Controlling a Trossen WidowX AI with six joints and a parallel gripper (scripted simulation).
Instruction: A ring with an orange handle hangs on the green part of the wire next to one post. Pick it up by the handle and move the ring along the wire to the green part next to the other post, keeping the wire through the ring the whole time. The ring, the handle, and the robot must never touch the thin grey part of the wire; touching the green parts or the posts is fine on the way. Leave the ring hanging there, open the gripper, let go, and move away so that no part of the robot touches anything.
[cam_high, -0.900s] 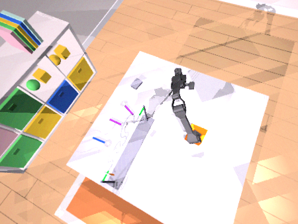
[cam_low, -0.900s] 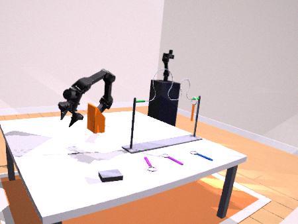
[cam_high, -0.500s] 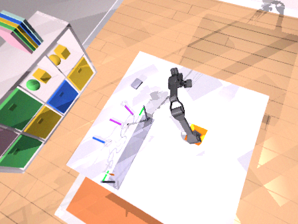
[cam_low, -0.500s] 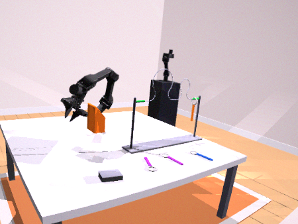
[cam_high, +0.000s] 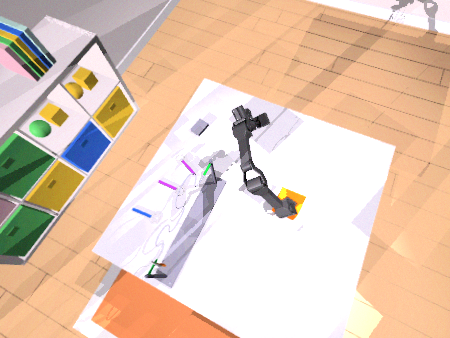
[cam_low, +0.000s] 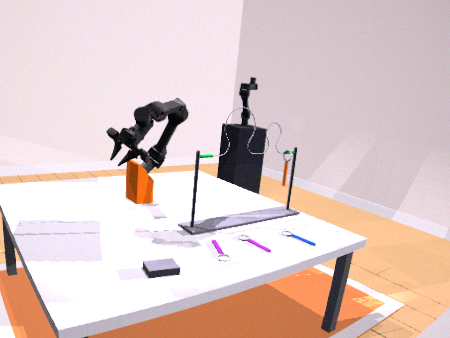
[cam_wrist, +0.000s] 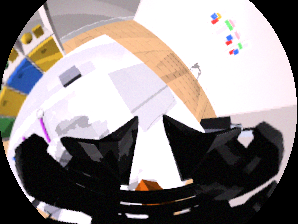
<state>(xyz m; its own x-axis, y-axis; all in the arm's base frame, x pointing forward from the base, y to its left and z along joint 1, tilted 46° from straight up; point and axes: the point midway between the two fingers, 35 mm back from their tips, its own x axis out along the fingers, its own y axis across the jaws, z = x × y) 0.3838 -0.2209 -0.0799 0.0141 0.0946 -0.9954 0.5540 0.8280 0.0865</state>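
The ring (cam_low: 286, 156) hangs around the green part (cam_low: 293, 152) (cam_high: 152, 268) of the wire beside the right post (cam_low: 292, 185) in the exterior view. Its orange handle (cam_low: 285, 173) (cam_high: 160, 265) points down. The thin grey wire (cam_low: 241, 107) curves up and down to the other green part (cam_low: 206, 156) (cam_high: 207, 169) by the left post (cam_low: 195, 190). My gripper (cam_low: 116, 162) (cam_wrist: 150, 117) is open, its fingers partly apart with nothing between them. It is in the air over the table, far from the ring and handle, beyond the left post's end of the wire.
An orange block (cam_low: 139, 182) (cam_high: 300, 197) stands by the arm's base. A dark box (cam_low: 161, 269) (cam_high: 200, 127) (cam_wrist: 70, 75) lies on the table. Two magenta-handled rings and a blue-handled ring (cam_low: 303, 240) (cam_high: 141, 212) lie beside the wire's base. A dark pedestal (cam_low: 242, 157) stands behind.
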